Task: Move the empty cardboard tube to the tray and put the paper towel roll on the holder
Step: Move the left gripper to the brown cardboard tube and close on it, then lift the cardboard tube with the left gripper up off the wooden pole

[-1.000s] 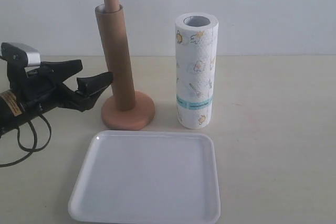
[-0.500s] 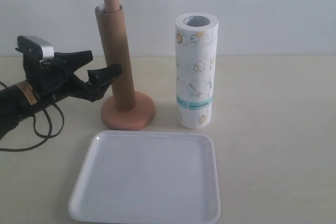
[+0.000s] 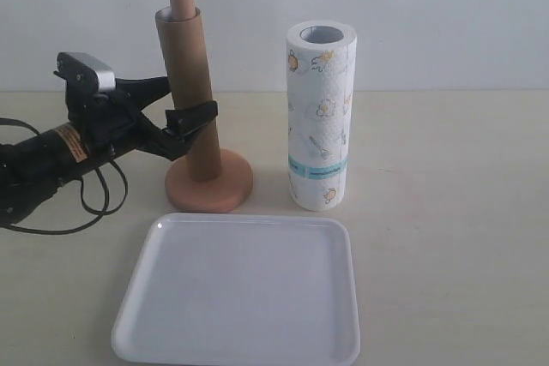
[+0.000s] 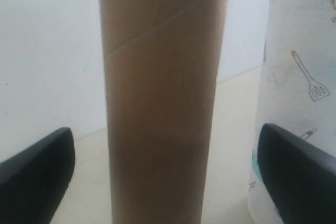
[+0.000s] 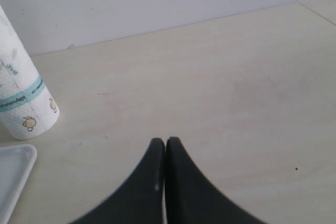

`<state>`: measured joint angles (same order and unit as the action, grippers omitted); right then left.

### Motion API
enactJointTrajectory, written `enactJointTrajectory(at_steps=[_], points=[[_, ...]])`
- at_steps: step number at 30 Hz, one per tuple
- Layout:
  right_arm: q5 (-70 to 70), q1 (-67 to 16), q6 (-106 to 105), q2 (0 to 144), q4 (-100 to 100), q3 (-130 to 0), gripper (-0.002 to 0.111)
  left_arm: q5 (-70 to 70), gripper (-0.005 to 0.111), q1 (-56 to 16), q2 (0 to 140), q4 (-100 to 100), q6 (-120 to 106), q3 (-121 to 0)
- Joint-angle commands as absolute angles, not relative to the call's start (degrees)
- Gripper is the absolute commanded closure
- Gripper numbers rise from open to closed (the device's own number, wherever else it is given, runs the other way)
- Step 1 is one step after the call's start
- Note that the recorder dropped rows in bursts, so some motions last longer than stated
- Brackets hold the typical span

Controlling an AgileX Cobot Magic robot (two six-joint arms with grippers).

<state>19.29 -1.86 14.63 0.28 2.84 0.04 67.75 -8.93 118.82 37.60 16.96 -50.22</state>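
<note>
**Q:** How does the empty cardboard tube (image 3: 184,57) look, and where is it?
**A:** Plain brown with a spiral seam. It stands upright, sleeved over the holder (image 3: 210,188), whose rounded rod tip shows above it, far left of centre.

**Q:** Counts?
**A:** One tube, one holder, one glossy white tray (image 3: 240,289) nearest, and one printed paper towel roll (image 3: 320,117) standing just right of the holder.

**Q:** Grippers?
**A:** Left gripper (image 3: 189,98): fingers spread wide either side of the tube, not touching it. Right gripper (image 5: 165,142): fingers pressed together, empty, over the table (image 5: 236,77).
</note>
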Motion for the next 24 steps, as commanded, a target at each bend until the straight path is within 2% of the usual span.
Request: enactJointTrajectory(at_steps=[1, 11, 14, 24], points=[[19.1, -1.7, 14.5, 0.0, 3.2, 0.0, 0.108, 64.8, 0.021, -9.4, 119.3, 37.1, 17.1, -51.5], [19.1, -1.7, 14.5, 0.0, 3.2, 0.0, 0.108, 62.1, 0.029, -9.4, 119.3, 37.0, 17.1, -52.7], [19.1, -1.7, 14.5, 0.0, 3.2, 0.0, 0.108, 62.9, 0.035, -9.4, 119.3, 37.0, 17.1, -52.7], [19.1, -1.7, 14.5, 0.0, 3.2, 0.0, 0.108, 66.0, 0.094, -9.4, 119.3, 36.8, 16.9, -52.7]])
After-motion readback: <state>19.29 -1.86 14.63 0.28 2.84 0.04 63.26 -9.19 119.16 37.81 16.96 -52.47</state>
